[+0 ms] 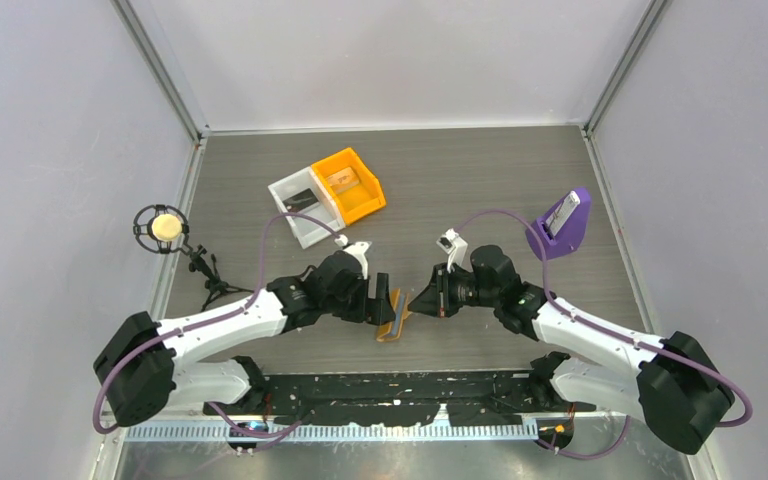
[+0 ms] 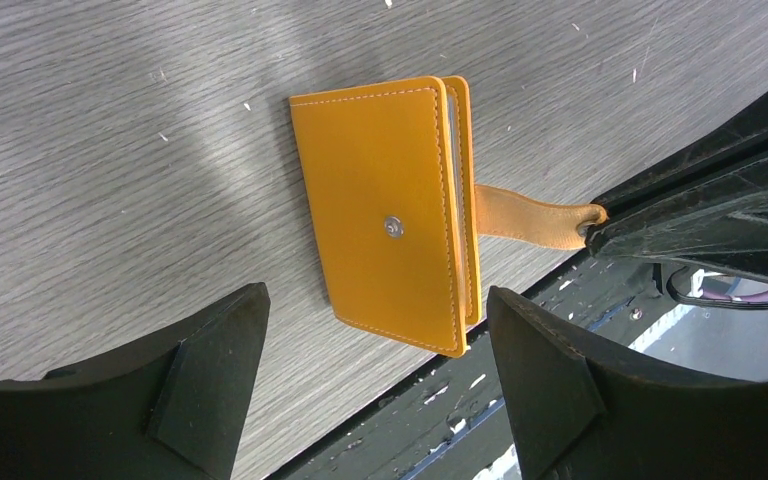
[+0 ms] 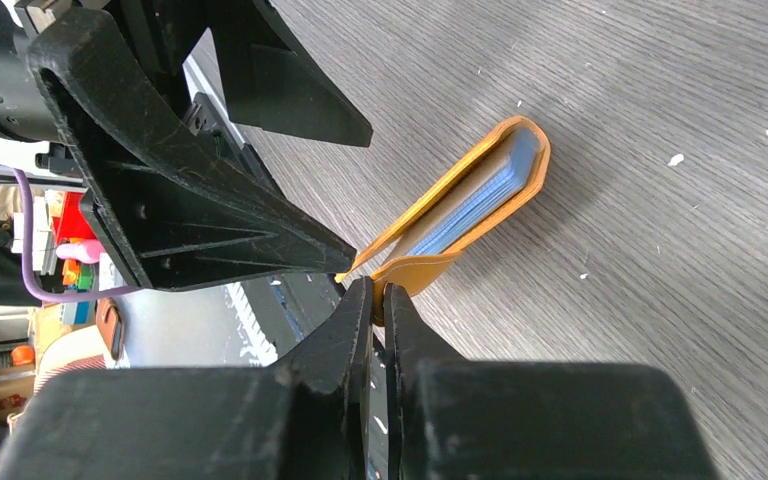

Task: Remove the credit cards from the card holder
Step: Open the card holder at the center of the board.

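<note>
We find no readable text, label, brand or number in any view. The card holder [image 2: 370,170] shows us only a plain orange cover with a bare metal snap [image 2: 393,227].

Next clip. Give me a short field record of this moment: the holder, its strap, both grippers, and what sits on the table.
Card holder: held above the table by its strap, close to the near edge, covers almost closed, light blue layers showing in the gap
Strap: unsnapped, drawn out sideways
Right gripper: shut on the strap's end
Left gripper: open, a finger on either side of the holder, holding nothing
Far side: orange bin, clear bin, purple stand
</note>
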`<state>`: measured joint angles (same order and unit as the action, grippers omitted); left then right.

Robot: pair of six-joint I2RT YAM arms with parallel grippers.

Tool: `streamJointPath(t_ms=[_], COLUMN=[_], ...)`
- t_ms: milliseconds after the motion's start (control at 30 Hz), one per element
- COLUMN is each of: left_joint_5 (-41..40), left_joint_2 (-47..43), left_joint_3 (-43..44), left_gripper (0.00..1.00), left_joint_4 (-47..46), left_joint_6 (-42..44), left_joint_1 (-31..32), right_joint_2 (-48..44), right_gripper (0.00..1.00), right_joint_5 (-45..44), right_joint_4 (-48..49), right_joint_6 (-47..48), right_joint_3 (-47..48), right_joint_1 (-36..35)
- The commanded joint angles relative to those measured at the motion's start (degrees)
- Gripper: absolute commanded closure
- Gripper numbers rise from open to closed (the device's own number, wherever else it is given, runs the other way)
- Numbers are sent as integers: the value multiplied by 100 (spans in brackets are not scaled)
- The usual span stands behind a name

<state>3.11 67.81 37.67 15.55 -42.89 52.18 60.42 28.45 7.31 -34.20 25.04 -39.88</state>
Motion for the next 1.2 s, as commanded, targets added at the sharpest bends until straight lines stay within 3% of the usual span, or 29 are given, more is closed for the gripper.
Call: streamJointPath(t_ms=[0,233,367,533,700,733,967,1167], left_joint_5=[21,1,-89,-259,-605,-663,-607,-695], left_joint_2=[74,139,400,575,262,208,-238,-347], left_joint_3=[263,351,369,381,69,5,-702,-1020], left_gripper=[17,16,24,51,95,100,100,100], left_joint_4=[-171,-149,-180,11,36,46,-512,-808], left_joint_6=[172,242,298,330,289,252,-370,-706], left_joint_1=[26,29,23,21,22,20,20,24], right_joint_2=[2,-16,39,30,103,194,120,-352], right_gripper=[95,95,95,95,93,90,61,54], right_joint_5=[63,101,105,-38,-477,-501,-509,-550], right_joint_4=[238,217,133,10,-464,-540,-1884,-1989], right_joint_6=[62,49,126,250,744,803,956,266], right_joint_3=[285,338,387,371,287,270,1012,1204], right_joint_1=[3,2,-2,17,326,510,805,468])
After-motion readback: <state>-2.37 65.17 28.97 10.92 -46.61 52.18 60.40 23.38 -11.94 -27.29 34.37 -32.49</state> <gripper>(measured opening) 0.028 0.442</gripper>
